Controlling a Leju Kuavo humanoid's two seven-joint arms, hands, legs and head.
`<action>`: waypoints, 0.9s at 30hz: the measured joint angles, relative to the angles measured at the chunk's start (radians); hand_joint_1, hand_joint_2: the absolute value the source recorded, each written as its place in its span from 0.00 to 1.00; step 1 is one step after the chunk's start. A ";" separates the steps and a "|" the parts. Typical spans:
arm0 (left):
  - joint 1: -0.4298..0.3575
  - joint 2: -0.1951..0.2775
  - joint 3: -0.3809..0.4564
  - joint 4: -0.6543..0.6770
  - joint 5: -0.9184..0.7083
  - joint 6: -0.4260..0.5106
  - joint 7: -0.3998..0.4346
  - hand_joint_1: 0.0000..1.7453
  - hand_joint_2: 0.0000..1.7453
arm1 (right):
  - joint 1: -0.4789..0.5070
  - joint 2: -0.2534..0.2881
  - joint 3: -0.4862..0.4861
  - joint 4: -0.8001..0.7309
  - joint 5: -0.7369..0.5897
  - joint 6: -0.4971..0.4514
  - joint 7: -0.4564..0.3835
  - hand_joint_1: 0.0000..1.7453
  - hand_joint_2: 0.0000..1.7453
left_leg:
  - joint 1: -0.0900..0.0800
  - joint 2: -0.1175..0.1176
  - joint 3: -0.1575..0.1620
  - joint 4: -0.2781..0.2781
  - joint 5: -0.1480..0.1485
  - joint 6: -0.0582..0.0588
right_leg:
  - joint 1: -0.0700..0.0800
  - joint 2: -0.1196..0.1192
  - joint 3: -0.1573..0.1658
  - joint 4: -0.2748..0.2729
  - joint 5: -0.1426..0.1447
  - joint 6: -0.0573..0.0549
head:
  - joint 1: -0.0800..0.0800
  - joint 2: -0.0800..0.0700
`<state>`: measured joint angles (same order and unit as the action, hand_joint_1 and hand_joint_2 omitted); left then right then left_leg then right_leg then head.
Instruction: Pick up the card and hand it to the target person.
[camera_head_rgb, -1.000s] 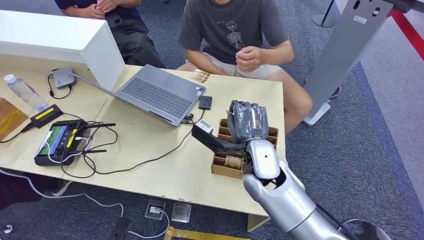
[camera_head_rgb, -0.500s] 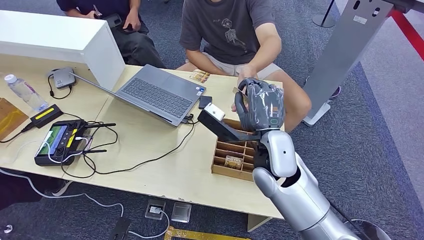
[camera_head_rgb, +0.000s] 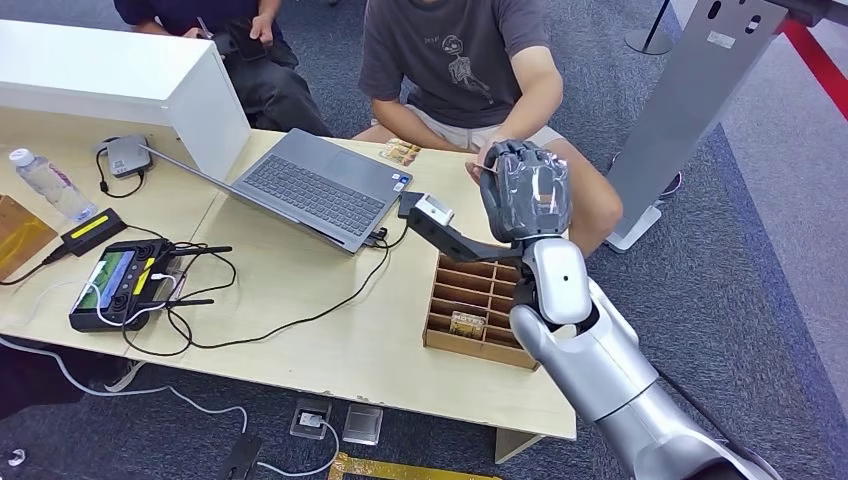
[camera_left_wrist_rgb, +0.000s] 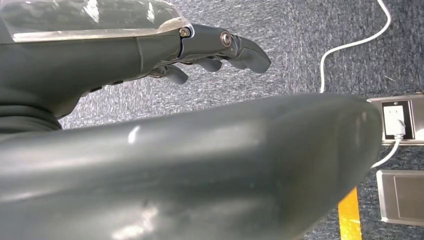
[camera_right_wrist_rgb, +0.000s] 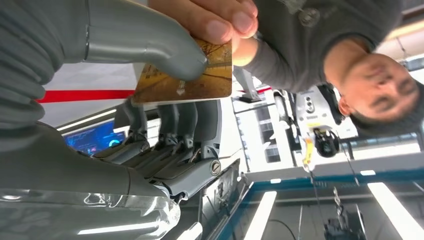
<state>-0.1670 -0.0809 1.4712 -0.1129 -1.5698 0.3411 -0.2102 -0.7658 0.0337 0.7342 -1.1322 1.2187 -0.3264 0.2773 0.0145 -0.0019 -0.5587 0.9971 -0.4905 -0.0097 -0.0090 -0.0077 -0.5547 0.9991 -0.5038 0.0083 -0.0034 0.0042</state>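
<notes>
One card (camera_right_wrist_rgb: 192, 75) sits pinched between our right hand's (camera_head_rgb: 525, 190) thumb and fingers, raised above the table (camera_head_rgb: 330, 340); the person's hand (camera_right_wrist_rgb: 215, 17) grips its far edge. Our left hand (camera_left_wrist_rgb: 150, 55) hangs, fingers seemingly loose, holding nothing.

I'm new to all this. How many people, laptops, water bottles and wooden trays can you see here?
People: 2
Laptops: 1
Water bottles: 1
Wooden trays: 1
Total: 5
</notes>
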 joint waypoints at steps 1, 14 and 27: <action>0.000 0.000 0.000 0.000 0.000 -0.001 0.000 0.00 0.00 | -0.003 0.002 0.001 0.018 0.002 0.001 0.000 0.00 1.00 | 0.000 0.000 0.000 0.000 0.000 0.000 | 0.000 0.000 0.000 0.000 0.000 0.000 | 0.000 0.000; 0.000 0.000 0.000 0.000 0.000 -0.003 -0.004 0.00 0.00 | -0.005 0.029 -0.003 0.124 -0.103 -0.128 -0.069 0.00 1.00 | 0.000 0.000 0.000 0.000 0.000 0.000 | 0.000 0.000 -0.001 0.000 0.000 0.000 | 0.000 0.000; 0.003 0.000 0.000 0.000 0.019 0.006 0.008 0.00 0.00 | 0.092 0.014 -0.060 -0.032 -0.673 -0.162 -0.205 0.00 1.00 | 0.000 0.000 0.000 0.000 0.000 0.000 | 0.000 0.000 -0.001 0.000 0.000 0.000 | -0.001 0.000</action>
